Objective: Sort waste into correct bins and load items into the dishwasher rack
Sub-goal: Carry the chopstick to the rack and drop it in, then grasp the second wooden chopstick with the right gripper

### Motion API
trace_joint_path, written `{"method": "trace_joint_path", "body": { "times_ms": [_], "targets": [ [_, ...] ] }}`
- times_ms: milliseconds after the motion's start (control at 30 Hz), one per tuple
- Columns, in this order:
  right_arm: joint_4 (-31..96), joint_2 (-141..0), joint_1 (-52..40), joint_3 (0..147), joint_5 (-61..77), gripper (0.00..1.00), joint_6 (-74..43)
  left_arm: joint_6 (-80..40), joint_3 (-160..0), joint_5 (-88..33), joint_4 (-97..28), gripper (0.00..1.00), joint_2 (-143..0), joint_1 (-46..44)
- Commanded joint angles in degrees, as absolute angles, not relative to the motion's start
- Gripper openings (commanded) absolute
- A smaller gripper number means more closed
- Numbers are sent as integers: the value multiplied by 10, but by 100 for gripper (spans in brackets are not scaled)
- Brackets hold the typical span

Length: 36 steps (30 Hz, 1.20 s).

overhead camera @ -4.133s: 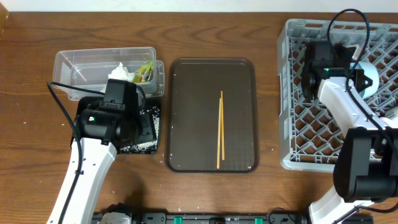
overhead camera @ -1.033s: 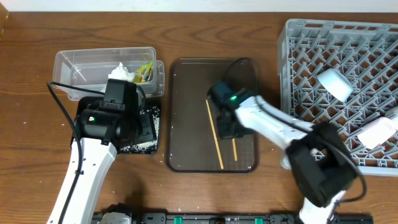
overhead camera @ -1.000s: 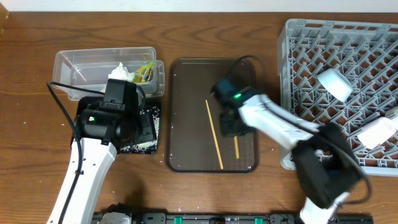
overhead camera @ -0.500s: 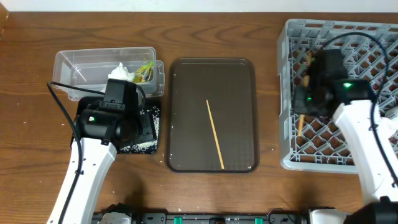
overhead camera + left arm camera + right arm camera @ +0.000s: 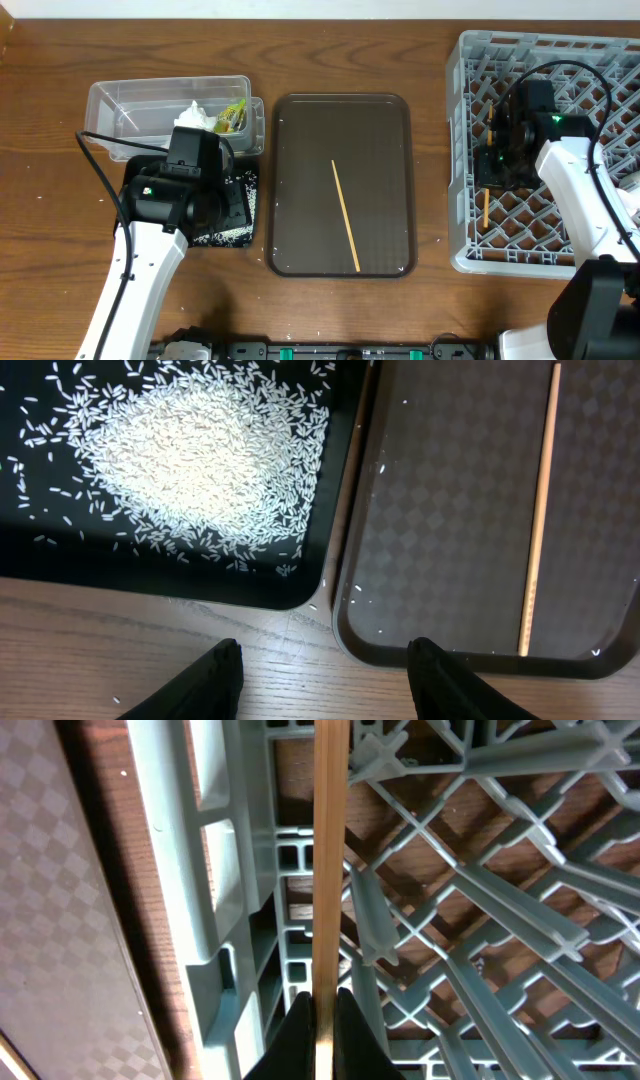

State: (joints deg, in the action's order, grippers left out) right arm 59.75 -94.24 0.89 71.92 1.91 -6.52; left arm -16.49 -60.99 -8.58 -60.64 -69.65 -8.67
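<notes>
Your right pincer (image 5: pixel 322 1012), clamped on a chopstick (image 5: pixel 331 860), could lose it through the open lattice of the rack (image 5: pixel 165 850) just beneath.

No legible writing, labels, brand names, numbers or signs in any of the three camera views.

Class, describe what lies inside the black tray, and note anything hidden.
White rice grains lie heaped inside the black tray. Overhead, the left arm covers most of it, so anything else inside is hidden.
</notes>
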Motion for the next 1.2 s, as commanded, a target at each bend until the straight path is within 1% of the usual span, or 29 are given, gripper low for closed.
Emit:
{"method": "trace_joint_path", "body": {
  "times_ms": [0, 33, 67, 267, 400, 467, 533, 700, 867, 1167],
  "targets": [
    [600, -939, 4, 719, 33, 19, -55, -168, -605, -76, -608, 56, -697, -84],
    [602, -939, 4, 719, 33, 27, -55, -168, -605, -76, -608, 56, -697, -84],
    [603, -938, 4, 719, 33, 30, -55, -168, -605, -76, -608, 56, -697, -84],
    [609, -913, 2, 737, 59, 32, -77, -168, -605, -76, -608, 56, -697, -84],
    [590, -874, -16, 756, 104, 33, -83, -168, -605, -76, -608, 56, -697, -84],
    [568, -856, -41, 756, 125, 36, -80, -168, -605, -76, -608, 56, -697, -84],
    [554, -850, -72, 756, 125, 43, -80, -168, -605, -76, -606, 56, -697, -84],
    [533, -874, -173, 756, 124, 43, -81, -168, -605, -76, -604, 56, -697, -84],
    [513, -936, -264, 756, 120, 43, -105, -168, -605, -76, -604, 56, -697, -84],
    [486, -1076, -380, 756, 107, 42, -182, -168, -605, -76, -604, 56, -697, -84]
  ]
}}
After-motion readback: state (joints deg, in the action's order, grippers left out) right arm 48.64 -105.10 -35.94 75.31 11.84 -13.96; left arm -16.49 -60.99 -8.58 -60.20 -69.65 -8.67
